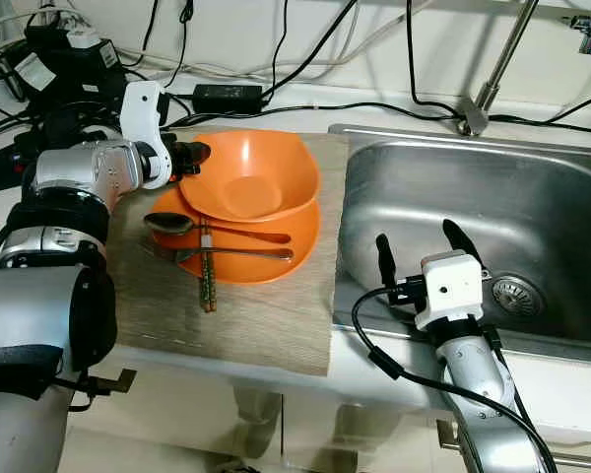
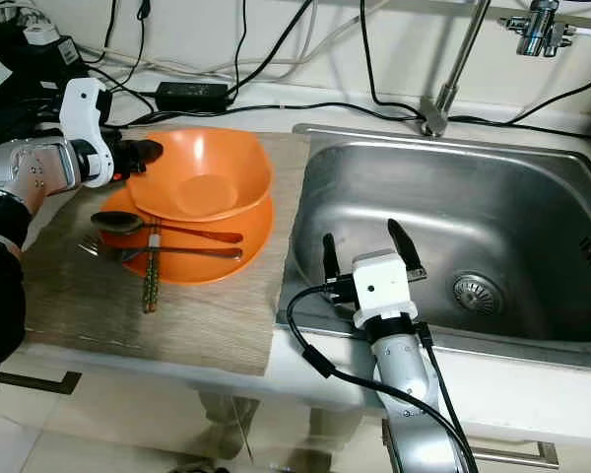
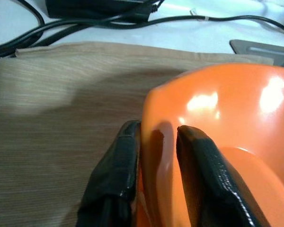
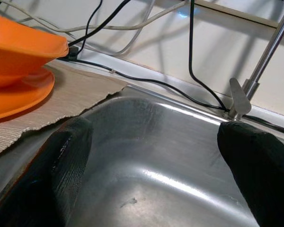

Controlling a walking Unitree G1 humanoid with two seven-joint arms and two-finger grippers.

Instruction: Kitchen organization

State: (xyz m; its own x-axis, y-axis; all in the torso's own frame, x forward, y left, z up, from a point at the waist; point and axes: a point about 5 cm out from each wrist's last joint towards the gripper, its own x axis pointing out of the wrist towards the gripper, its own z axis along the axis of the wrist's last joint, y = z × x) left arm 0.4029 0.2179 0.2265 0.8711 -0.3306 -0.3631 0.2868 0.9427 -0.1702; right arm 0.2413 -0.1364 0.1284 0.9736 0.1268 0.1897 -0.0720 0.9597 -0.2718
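Note:
An orange bowl [image 1: 248, 175] sits tilted on an orange plate [image 1: 266, 246] on a beige mat [image 1: 266, 325]. My left gripper [image 1: 192, 156] is partly open around the bowl's left rim [image 3: 156, 142], one finger inside and one outside. A spoon [image 1: 172, 224], a fork [image 1: 167, 253] and brown chopsticks [image 1: 207, 281] lie across the plate's left part. My right gripper [image 1: 419, 251] is open with nothing between its fingers, over the near edge of the steel sink [image 1: 532, 197].
A faucet [image 1: 492, 69] stands behind the sink, and the drain [image 1: 517, 294] is at the basin's near right. Black cables and a power adapter [image 1: 227, 96] lie along the counter's back; more plugs [image 1: 49, 59] are piled at the far left.

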